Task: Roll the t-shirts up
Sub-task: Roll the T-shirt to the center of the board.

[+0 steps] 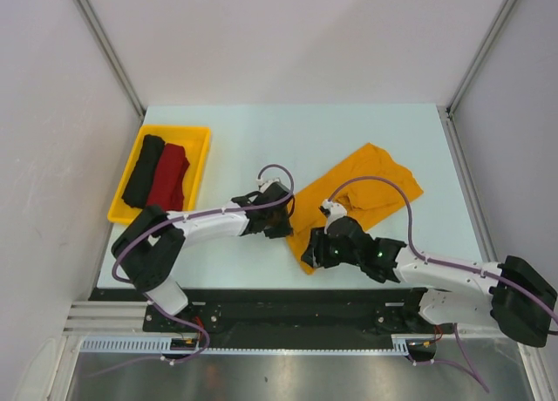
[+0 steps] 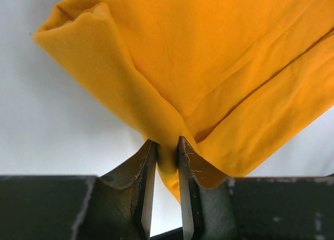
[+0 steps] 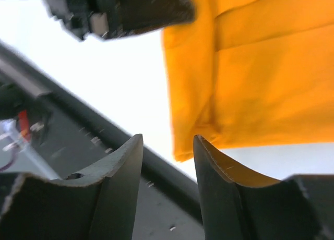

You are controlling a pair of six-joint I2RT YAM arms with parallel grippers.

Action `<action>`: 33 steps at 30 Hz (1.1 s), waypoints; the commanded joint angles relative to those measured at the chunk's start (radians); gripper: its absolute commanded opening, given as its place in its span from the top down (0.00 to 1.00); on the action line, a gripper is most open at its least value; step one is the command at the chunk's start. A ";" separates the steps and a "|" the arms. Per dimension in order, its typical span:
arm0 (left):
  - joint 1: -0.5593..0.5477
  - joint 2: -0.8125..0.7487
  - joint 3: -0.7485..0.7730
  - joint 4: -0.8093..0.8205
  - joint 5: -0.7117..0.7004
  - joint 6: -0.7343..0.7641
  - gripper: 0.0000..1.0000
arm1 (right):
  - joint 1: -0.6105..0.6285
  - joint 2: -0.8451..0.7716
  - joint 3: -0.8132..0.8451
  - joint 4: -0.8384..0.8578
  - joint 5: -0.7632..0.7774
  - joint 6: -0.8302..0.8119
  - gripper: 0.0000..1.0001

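At the near edge of the pale counter, the two arms reach in toward each other. The right tool hangs released: its dark, curved, scuffed fingers stand apart with nothing between them, just short of the near corner of the orange shirt. The left tool is clenched on that shirt, with a narrow pleat of soft cloth pinched between its two flat fingers at the shirt's left edge.

The shirt lies right of centre, flattened and slanting away to the far right, with a loose fold bunched up by the grip. The left wrist view shows the creases fanning out from the pinch, which the top view cannot resolve. The right wrist view shows the blurred dark body of the left tool just above the shirt's edge. Purple cables loop over both wrists.

Farther off, at the counter's left side and well apart from the shirt, a rigid yellow tray holds a black roll and a dark red roll, sausage-shaped and lying side by side.
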 commanded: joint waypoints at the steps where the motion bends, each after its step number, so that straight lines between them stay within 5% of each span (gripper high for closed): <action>1: -0.008 0.017 0.056 -0.044 0.001 0.017 0.73 | 0.026 0.025 0.060 -0.074 0.218 -0.106 0.50; 6: -0.008 0.040 0.079 -0.052 0.007 0.015 0.73 | 0.138 0.100 0.123 -0.100 0.307 -0.148 0.41; 12: -0.006 0.058 0.106 -0.066 0.007 0.015 0.73 | 0.208 0.172 0.144 -0.113 0.355 -0.133 0.42; 16: -0.008 0.058 0.115 -0.070 0.007 0.019 0.72 | 0.206 0.205 0.144 -0.122 0.352 -0.117 0.52; 19: -0.006 0.061 0.119 -0.075 0.005 0.022 0.71 | 0.180 0.205 0.144 -0.151 0.350 -0.084 0.76; 22: -0.008 0.060 0.121 -0.073 0.007 0.026 0.69 | 0.149 0.199 0.141 -0.179 0.331 -0.060 0.84; 29: 0.000 -0.029 0.115 -0.079 -0.007 0.094 0.47 | 0.011 0.154 0.080 -0.139 0.090 -0.034 0.86; 33: 0.005 -0.112 0.083 -0.058 -0.007 0.104 0.42 | -0.079 0.153 0.054 -0.111 -0.031 -0.022 0.87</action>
